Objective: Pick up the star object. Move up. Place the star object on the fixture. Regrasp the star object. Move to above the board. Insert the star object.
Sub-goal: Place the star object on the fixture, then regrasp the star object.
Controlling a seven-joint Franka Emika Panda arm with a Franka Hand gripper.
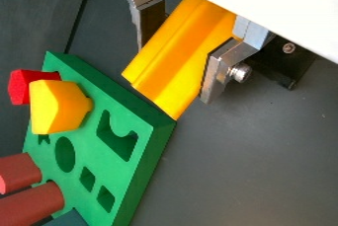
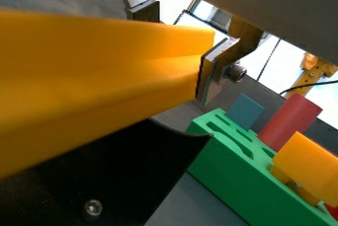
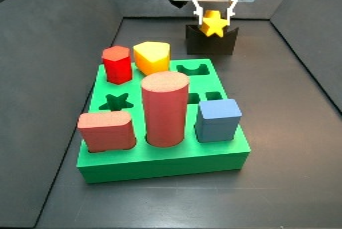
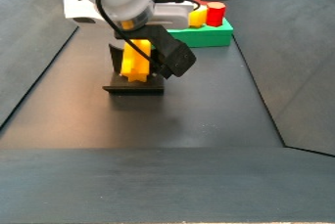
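Where a side view looks across the board [image 3: 160, 168], the claw [image 3: 214, 15] hangs at the far end of the surface [image 3: 287, 123], its plates either side of the star object [image 3: 213, 20]; the star end faces the camera and sits in the top of the fixture [image 3: 214, 41]. Board nearer: red hexagonal peg [image 3: 118, 64], yellow rounded peg [image 3: 151, 57], red cylinder [image 3: 166, 109], blue cube [image 3: 219, 120], salmon block [image 3: 106, 131]; star-shaped hole [image 3: 118, 101] open.

Side view from behind: claw [image 4: 135, 50] low over the fixture [image 4: 133, 86], star object [image 4: 133, 62] seen as a yellow block resting on it, partly behind a dark wrist part. Board [image 4: 197, 32] far beyond. Finger contact hidden here.

Wrist view: silver fingers [image 1: 219, 71] pressed on both ridged flanks of the star object [image 1: 179, 52], so the claw [image 1: 179, 44] is closed on it. Board [image 1: 99, 146] edge lies under the peg's near end.

Wrist view, closer: star object [image 2: 93, 77] fills the frame, blurred; one finger [image 2: 214, 72] against its side; claw [image 2: 172, 42]. Board [image 2: 244, 166] beyond.
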